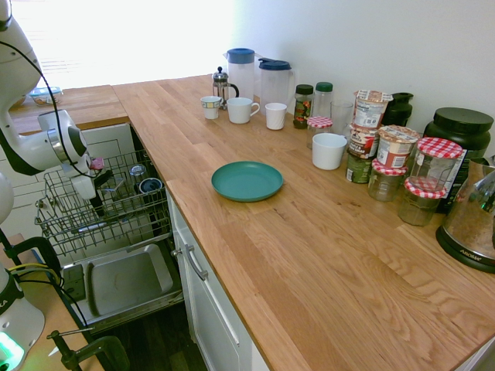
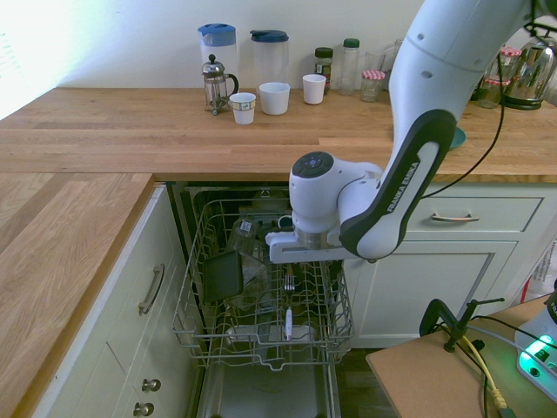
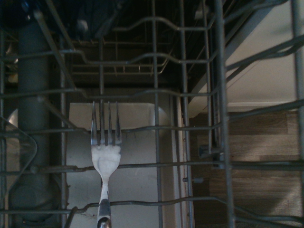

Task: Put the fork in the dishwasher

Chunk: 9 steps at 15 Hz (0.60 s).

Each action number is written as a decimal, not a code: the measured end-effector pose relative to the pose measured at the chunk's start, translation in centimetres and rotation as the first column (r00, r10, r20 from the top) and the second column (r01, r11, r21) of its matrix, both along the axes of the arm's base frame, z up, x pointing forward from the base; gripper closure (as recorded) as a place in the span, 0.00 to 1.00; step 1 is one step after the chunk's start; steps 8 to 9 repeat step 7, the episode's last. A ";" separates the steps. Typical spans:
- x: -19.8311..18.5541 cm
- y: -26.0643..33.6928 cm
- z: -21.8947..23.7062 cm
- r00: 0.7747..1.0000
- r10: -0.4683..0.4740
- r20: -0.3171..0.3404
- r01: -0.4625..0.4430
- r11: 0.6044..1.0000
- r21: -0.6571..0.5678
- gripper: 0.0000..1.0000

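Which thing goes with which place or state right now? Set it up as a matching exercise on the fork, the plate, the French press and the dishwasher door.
Things:
1. fork
2. teal plate
3. French press
4. dishwasher door

Places or states:
A. at the wall, beside the blue-lidded jug
B. folded down, open
C. on the wooden worktop, nothing on it
D. at the wire rack

Pairs: 1-D, 2-C, 3-A, 4-B
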<state>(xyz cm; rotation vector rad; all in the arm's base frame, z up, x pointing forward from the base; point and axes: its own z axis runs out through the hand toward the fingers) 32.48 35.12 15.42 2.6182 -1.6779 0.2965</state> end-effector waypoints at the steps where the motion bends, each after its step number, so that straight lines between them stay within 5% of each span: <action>1: -0.1 -0.2 1.5 1.000 -0.002 0.013 0.002 1.000 0.005 0.00; 9: -3.9 -3.8 9.7 0.998 -0.037 0.057 0.040 0.998 -0.047 0.00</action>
